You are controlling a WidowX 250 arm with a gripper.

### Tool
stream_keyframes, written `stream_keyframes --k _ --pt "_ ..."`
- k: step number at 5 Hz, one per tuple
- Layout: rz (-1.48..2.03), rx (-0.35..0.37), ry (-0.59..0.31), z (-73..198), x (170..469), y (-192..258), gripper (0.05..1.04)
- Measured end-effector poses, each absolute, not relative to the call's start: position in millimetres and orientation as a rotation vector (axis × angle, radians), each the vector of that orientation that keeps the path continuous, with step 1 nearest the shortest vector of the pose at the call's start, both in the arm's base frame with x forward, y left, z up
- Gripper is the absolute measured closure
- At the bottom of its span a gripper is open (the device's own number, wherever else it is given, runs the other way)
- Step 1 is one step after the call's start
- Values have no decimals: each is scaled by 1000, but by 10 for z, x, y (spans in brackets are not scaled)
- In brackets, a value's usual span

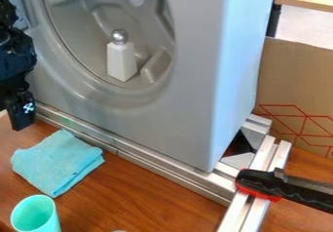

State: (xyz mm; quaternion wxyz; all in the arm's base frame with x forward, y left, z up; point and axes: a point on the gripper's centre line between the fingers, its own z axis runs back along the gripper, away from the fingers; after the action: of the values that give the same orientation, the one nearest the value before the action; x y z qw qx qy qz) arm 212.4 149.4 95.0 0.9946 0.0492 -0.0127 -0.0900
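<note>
My black gripper hangs at the left edge, in front of the grey machine's lower left corner, and seems to hold nothing. Below and to its right, a folded turquoise cloth lies on the brown wooden table. Near the bottom left corner a mint-green cup stands with its round mouth up. Inside the round opening of the grey machine stands a white block-shaped object with a silver ball on top, upright and well to the right of the gripper.
A metal rail runs along the machine's base and meets another rail at the lower right. A black and red clamp sits on that rail. Cardboard stands behind at the right. A small pale thing shows at the bottom edge.
</note>
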Motion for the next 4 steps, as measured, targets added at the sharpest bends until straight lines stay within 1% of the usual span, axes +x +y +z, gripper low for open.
stream_keyframes --k 1,2,3,4 --pt "-181 82 -9 896 2110 1475 83" --pt "-180 55 -68 961 2263 1392 83" --pt "-188 53 -143 1054 2457 1296 83" --pt "-162 58 -228 1222 2676 1247 83"
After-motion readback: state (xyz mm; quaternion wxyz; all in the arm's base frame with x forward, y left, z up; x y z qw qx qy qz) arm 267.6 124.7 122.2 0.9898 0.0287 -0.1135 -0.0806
